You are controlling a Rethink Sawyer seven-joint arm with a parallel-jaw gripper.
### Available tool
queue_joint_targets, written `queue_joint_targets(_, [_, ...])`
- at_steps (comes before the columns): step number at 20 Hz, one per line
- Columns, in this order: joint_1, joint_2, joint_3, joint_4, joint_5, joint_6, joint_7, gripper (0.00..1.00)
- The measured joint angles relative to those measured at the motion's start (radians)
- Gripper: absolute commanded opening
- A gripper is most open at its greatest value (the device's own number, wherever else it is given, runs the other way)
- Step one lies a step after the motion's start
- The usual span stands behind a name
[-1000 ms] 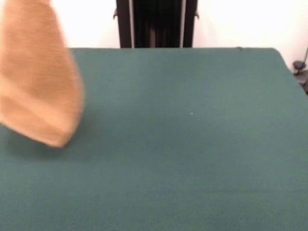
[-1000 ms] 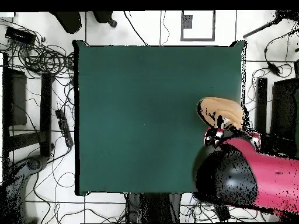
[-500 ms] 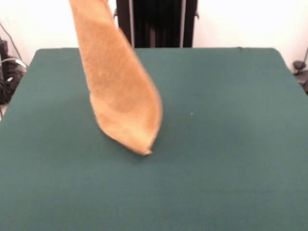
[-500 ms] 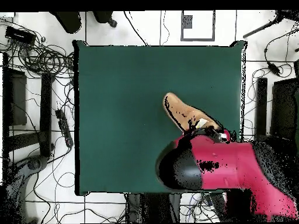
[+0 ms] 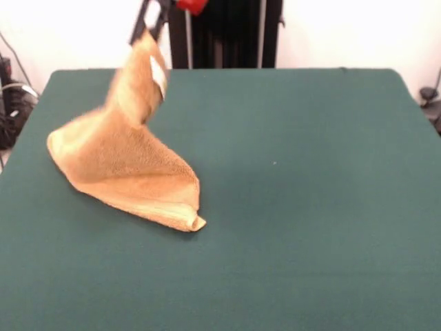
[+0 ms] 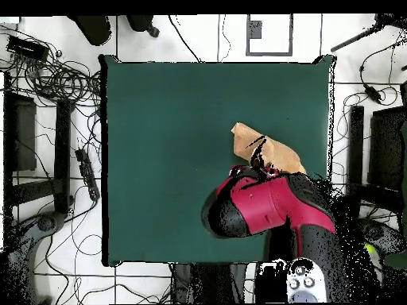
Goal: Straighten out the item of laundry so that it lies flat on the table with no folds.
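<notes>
Front view has the gripper (image 5: 153, 24) pinching one corner of the towel (image 5: 124, 176) up by the white tag (image 5: 158, 74), its fingers closed on the cloth. Below the gripper the towel slopes down and spreads in a loose, folded heap on the green table (image 5: 310, 207), one hemmed corner pointing away from the tool. Most of the felt top lies bare to the side of the gripper. Overhead, the red arm (image 6: 262, 208) hides part of the towel; tangled cables (image 6: 56, 75) litter the white tiled floor (image 6: 143, 40) around the table.
</notes>
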Motion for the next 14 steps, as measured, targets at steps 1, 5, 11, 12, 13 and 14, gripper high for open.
queue_joint_targets(1, [0.013,0.029,-0.020,-0.003,0.000,-0.034,0.040,0.00])
queue_joint_targets(5, [0.064,0.098,-0.088,-0.026,-0.007,-0.058,0.096,0.00])
queue_joint_targets(11, [0.188,0.212,-0.215,-0.098,-0.041,-0.059,0.125,0.00])
queue_joint_targets(12, [0.204,0.228,-0.230,-0.109,-0.040,-0.059,0.129,0.00])
queue_joint_targets(13, [0.213,0.236,-0.237,-0.114,-0.040,-0.059,0.131,0.00])
queue_joint_targets(14, [0.222,0.245,-0.245,-0.120,-0.038,-0.059,0.134,0.00])
